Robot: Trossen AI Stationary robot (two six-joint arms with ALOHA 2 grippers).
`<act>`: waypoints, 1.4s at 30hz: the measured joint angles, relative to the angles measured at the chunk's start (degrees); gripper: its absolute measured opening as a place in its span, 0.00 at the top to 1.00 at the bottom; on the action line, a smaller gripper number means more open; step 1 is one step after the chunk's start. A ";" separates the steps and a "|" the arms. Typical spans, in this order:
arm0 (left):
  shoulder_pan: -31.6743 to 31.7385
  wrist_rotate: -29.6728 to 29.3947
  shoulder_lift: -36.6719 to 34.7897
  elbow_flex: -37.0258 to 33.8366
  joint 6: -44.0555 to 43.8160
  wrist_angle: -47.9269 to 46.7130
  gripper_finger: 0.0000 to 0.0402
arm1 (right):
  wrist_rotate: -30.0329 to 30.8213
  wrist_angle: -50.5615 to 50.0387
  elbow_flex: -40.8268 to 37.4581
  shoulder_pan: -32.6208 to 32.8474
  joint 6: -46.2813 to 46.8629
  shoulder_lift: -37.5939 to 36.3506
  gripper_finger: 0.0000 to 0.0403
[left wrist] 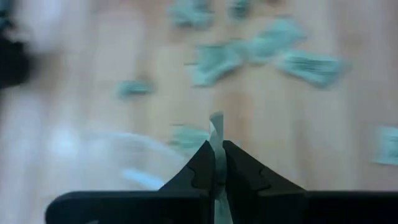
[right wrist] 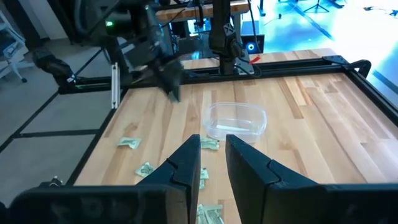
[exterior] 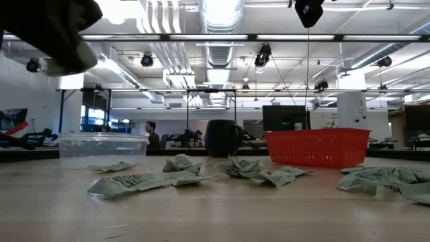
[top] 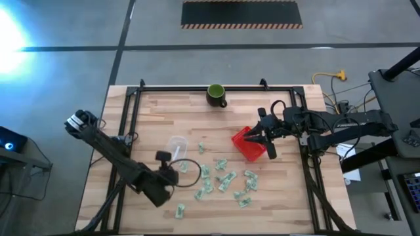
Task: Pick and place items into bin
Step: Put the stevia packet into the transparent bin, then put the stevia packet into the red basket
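Note:
Several pale green-and-white packets (top: 223,180) lie flat and scattered on the wooden table near its middle; the low view shows them too (exterior: 127,183). My left gripper (top: 176,169) hangs over the table's near-left part, beside a clear plastic container (top: 177,144), and is shut on one packet (left wrist: 216,134). My right gripper (top: 259,141) is open above a red basket (top: 248,145) at the right. Its fingers (right wrist: 186,165) stand a narrow gap apart and hold nothing. My left gripper pinches one packet (left wrist: 216,127) between its two fingers. The packet stands edge-on in the jaws, and one end reaches out past the fingertips (left wrist: 202,158). It is lifted clear of the table. The view is blurred, so I cannot tell which part of the packet is held.
A dark green mug (top: 216,96) stands near the far edge. A black frame (top: 197,88) runs along the table's far, left and right sides. The clear container (exterior: 101,144) and red basket (exterior: 316,148) stand upright on the wood. Bare wood lies at the near-left.

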 joint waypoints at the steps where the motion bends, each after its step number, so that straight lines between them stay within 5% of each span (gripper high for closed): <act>1: 0.61 -1.80 -0.45 -0.24 -1.58 -1.68 0.99 | 0.36 0.00 0.00 0.00 0.04 0.00 0.83; 6: 5.31 -3.22 -1.36 -3.04 -8.89 -7.43 0.98 | 1.49 0.03 0.00 0.02 0.65 0.00 0.83; 16: 12.12 -2.65 0.13 -6.08 -8.47 -7.39 0.98 | 2.53 0.09 0.00 0.04 2.08 0.00 0.83; 24: 12.63 -2.46 0.15 -7.37 0.16 -1.73 0.98 | 2.87 0.02 -0.10 0.02 2.19 0.12 0.83; 38: 15.33 -2.86 0.15 -7.64 4.64 -1.39 0.75 | 2.00 -0.15 -2.84 1.12 7.09 3.54 0.83; 42: 15.37 -1.77 -0.46 -7.02 4.59 -1.82 0.75 | -2.75 -0.08 -2.84 4.81 8.13 3.96 0.83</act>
